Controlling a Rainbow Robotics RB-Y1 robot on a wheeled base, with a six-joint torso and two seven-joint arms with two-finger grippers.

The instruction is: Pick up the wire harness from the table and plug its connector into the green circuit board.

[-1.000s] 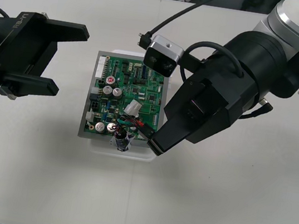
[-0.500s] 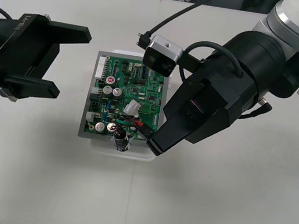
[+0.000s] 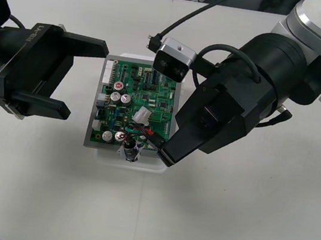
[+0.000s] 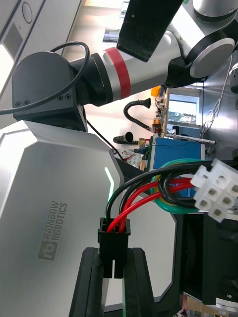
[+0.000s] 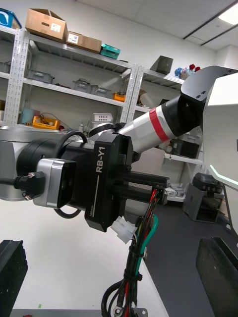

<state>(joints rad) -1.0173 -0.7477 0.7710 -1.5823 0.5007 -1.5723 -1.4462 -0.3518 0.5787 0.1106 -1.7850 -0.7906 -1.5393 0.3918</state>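
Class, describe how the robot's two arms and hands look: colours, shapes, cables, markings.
The left hand and right hand are black and boxy, each with two flat black fingers. The right hand's side reads RB-Y1, and a silver camera with a black cable sits on it. The right arm has silver links and a red ring.

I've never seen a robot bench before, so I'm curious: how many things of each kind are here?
Green circuit board on white base: 1
Small wire harness, red, black, green wires: 1
Black two-finger end effectors: 2 (left end effector, right end effector)
Total: 4
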